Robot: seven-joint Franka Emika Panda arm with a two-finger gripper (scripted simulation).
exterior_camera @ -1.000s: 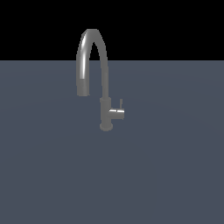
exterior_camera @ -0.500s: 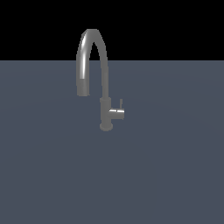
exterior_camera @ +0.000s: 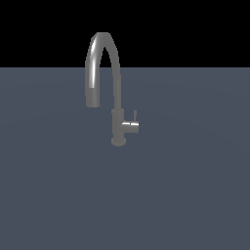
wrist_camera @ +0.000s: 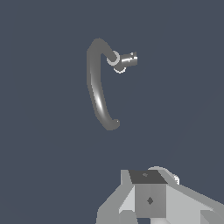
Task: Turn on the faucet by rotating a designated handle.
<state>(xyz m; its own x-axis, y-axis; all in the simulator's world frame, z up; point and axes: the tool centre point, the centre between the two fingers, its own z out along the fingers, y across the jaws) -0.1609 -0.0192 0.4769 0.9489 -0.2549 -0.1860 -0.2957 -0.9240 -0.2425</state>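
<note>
Faucet [exterior_camera: 116, 88] upright mid-worktop [exterior_camera: 195, 195], handle [exterior_camera: 134, 115] vertical on its side stub, untouched; gripper [wrist_camera: 151, 205] well apart (jaw state cannot be told), so approach beside the rod, clear of the spout, then push sideways.

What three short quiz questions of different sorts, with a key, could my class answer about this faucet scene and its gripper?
1. True or false: in the exterior view, the gripper is clamped on the handle.
2. Multiple choice: in the exterior view, the stub carrying the handle sticks out of the faucet base toward A) the exterior view's left, B) the exterior view's right, C) straight up.
3. Short answer: which view shows part of the gripper?

Key:
1. False; no gripper appears there, and the handle stands free.
2. B.
3. The wrist view, where the gripper's body shows apart from the faucet; its fingertips are in frame, but open or shut cannot be told.
</note>
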